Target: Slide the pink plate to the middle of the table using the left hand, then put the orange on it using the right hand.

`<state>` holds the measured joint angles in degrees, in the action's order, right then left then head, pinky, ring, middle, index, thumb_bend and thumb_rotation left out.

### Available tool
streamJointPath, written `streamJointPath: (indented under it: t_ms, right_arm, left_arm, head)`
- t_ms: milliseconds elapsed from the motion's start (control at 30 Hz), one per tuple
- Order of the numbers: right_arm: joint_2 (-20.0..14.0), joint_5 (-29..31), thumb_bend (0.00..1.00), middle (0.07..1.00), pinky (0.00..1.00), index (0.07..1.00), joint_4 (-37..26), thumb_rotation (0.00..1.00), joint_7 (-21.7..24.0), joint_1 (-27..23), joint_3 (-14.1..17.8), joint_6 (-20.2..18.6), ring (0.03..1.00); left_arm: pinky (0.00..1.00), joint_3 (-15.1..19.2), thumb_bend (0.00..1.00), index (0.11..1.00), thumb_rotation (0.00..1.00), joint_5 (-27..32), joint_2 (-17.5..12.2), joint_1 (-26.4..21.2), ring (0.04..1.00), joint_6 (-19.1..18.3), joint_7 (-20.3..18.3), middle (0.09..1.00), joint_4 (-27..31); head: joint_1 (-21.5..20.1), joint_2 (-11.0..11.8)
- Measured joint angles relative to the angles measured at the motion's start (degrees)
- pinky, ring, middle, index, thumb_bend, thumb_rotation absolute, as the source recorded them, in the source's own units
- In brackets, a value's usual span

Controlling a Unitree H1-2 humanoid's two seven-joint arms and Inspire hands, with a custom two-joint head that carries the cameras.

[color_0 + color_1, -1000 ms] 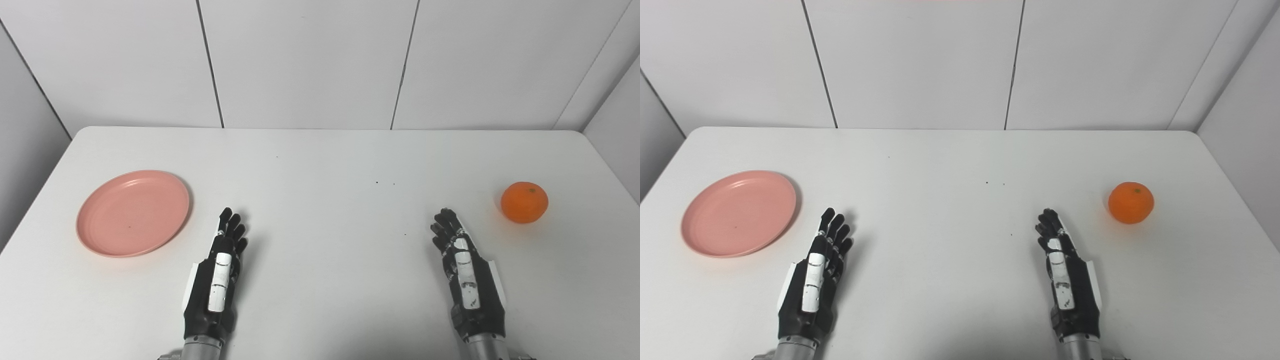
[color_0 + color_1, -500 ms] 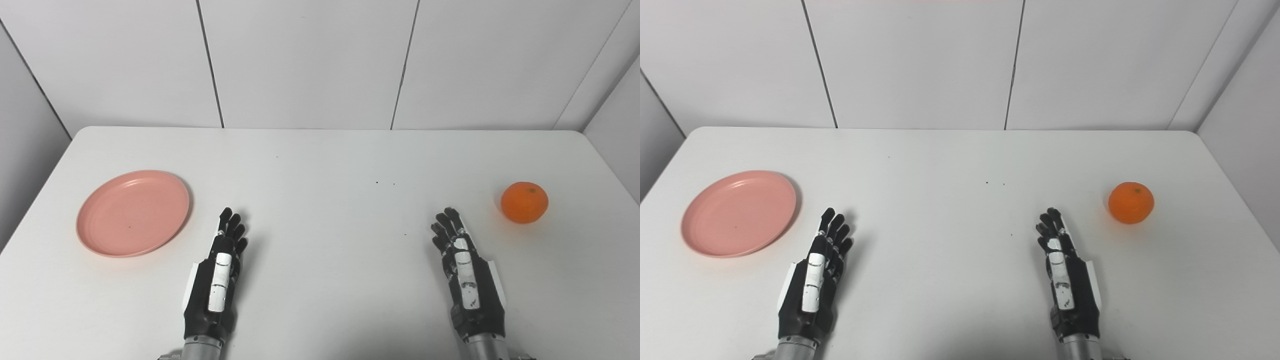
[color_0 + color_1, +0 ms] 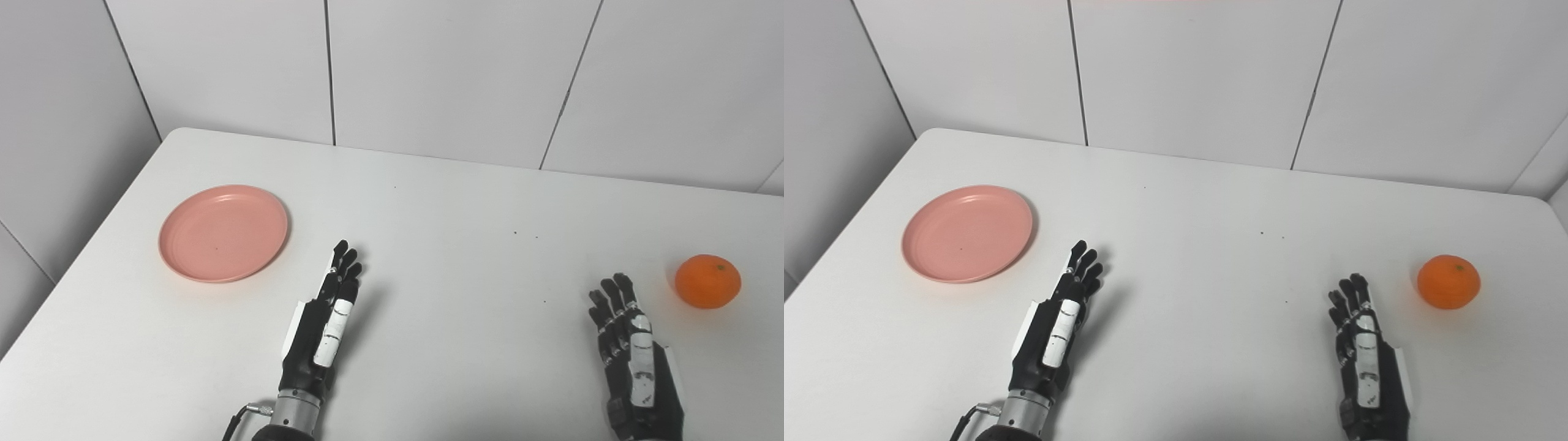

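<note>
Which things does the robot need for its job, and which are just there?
Needed:
pink plate, empty, on the left
orange, on the right
left hand, open
right hand, open

Just there:
white table
tiny dark specks

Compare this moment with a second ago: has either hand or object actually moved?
The camera turned left, and the right hand shifted a little toward the orange; the whole picture shifted and tilted. The pink plate and orange lie where they were. The left hand and right hand hover open, touching nothing.
</note>
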<state>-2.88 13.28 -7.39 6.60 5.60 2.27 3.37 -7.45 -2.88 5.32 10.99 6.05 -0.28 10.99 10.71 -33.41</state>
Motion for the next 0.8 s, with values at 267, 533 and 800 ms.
streamJointPath:
  t_ms: [267,533,800]
  right_arm:
    - [-2.9,2.4,0.77,0.983,1.00,0.987,2.4,0.97,2.4,-1.2,1.5,1.8,0.979]
    - [-4.3,3.7,0.78,0.996,1.00,0.994,5.7,0.98,4.1,-2.9,2.6,4.1,0.998]
    - [-5.2,3.8,0.77,1.000,1.00,1.000,7.1,0.99,5.4,-3.7,2.7,5.7,1.000]
  left_arm:
    - [0.94,-2.0,0.70,0.981,0.91,-3.0,0.4,0.0,0.955,2.9,2.5,0.975,-1.4]
    - [0.92,-3.3,0.65,0.965,0.88,-4.0,0.7,-0.4,0.946,6.5,4.2,0.964,-3.1]
    - [0.90,-3.6,0.63,0.958,0.86,-4.7,0.8,-0.7,0.933,7.4,5.6,0.958,-3.7]
  head:
    - [2.6,2.3]
    - [5.4,6.1]
    - [5.5,7.7]
